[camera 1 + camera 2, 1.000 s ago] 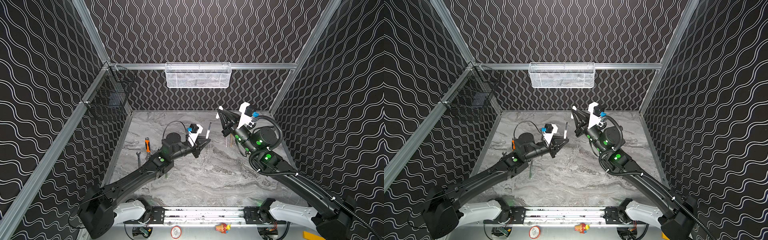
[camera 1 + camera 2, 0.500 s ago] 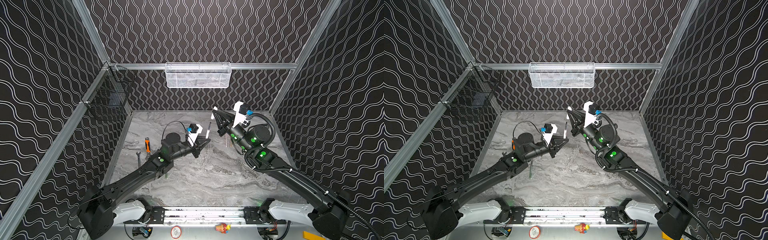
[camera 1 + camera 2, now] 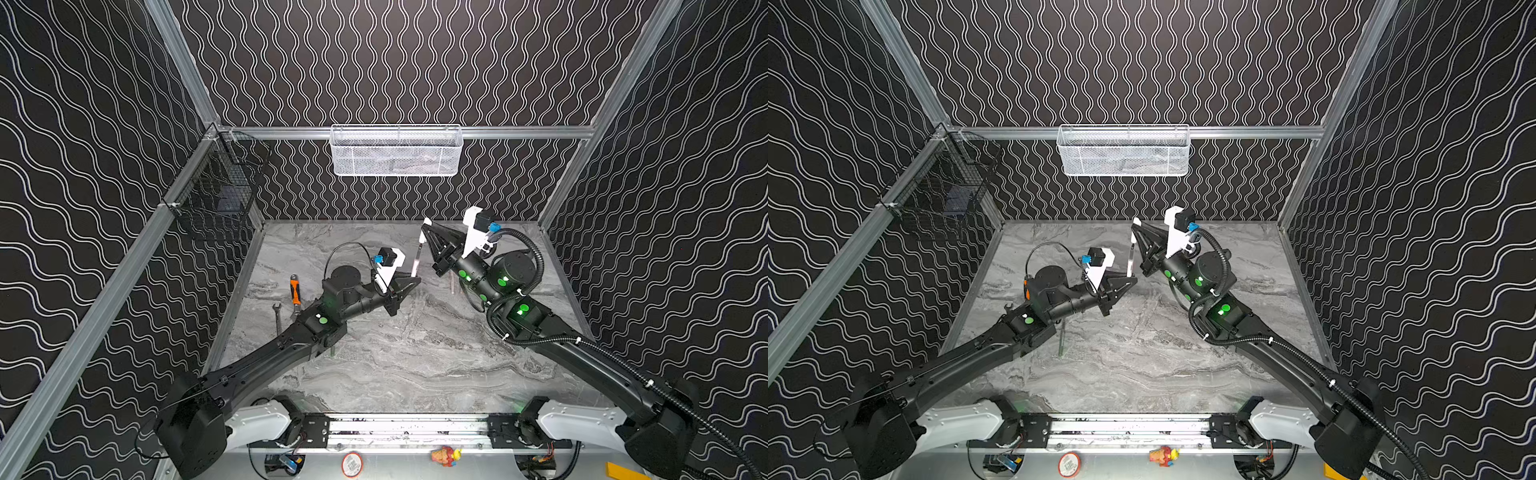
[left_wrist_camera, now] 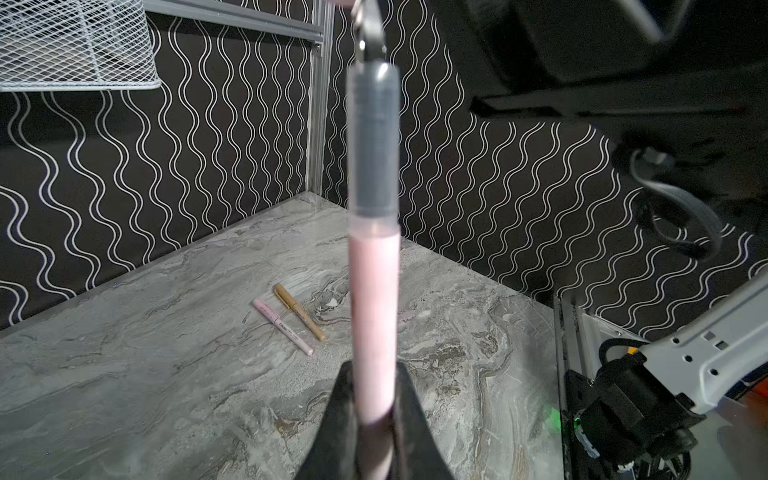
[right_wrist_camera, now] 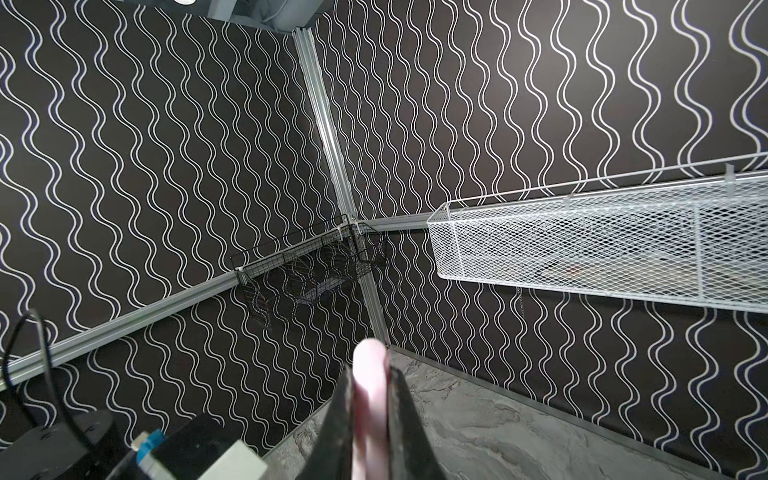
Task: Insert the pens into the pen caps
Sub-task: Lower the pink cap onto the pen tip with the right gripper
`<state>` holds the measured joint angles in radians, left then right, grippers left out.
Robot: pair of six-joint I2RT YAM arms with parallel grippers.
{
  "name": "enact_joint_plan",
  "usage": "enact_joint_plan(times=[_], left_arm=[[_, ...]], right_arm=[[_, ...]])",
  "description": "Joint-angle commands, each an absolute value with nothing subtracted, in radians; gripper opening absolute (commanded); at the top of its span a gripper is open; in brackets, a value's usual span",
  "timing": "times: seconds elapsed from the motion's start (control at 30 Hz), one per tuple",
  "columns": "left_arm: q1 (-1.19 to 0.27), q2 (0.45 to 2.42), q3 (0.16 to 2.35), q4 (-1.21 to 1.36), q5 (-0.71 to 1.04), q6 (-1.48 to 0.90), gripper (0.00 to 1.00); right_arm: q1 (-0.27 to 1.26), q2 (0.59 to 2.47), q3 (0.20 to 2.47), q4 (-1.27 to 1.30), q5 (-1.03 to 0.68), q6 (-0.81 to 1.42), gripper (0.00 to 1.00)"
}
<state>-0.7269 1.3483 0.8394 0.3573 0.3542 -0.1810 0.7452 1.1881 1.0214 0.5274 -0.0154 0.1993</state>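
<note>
**Step in hand: mating pen and cap.** Above the marbled surface, the left hand is clenched on a pale pink pen, held near upright with its tip up. The right hand grips a pale pink cap just above that tip; contact cannot be told. The next move likely calls for lining the cap's bore with the pen, then pressing along its axis. The barrel is matte and the tip section smoky grey. A second pink pen and a tan pen lie on the surface side by side.

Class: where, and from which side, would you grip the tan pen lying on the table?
Grip the tan pen mid-barrel from straight above, jaws across it. It lies flat, and a pink pen lies close alongside, so one finger likely must slip between them.
</note>
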Motion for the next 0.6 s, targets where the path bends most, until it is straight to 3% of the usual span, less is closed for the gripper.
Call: enact_joint_plan(times=[0.0,0.57], left_arm=[[-0.728,1.349,0.847,0.391,0.354,-0.175,0.0],[-0.728,1.352,0.848,0.393,0.353,-0.175,0.0]], right_arm=[[0.749,1.183,1.016,0.535,-0.021,0.212,0.1],[0.753,1.171,1.004,0.535,-0.031,0.242,0.1]])
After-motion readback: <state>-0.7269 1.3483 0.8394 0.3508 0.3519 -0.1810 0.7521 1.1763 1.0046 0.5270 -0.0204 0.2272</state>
